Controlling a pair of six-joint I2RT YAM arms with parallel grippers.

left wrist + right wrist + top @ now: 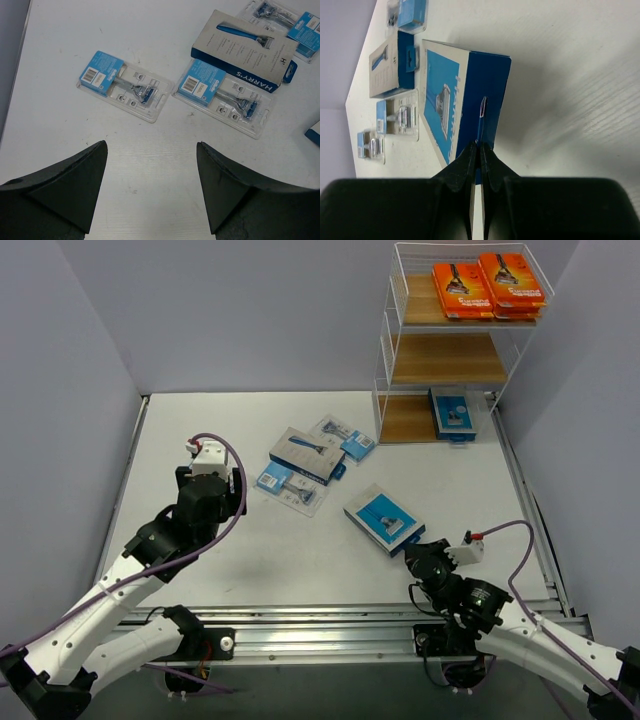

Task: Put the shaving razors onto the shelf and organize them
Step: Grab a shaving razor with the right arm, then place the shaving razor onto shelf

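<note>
Shaving razors (pixel 306 454) are partly sorted: some sit on the shelf (pixel 445 360), five lie loose on the desk (pixel 220 420). The right tool (pixel 479 146) seems pinched shut on the hang tab of the blue box (pixel 487 80). The left tool (pixel 151 146) gapes empty. Next, that box needs lifting to the shelf.

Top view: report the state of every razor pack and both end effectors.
orange packs: flat on shelf top tier
blue pack: on bottom tier
blue box: flat on table
Harry's box: overlapping blister packs
left end effector: open, empty
right end effector: shut, at blue box
</note>
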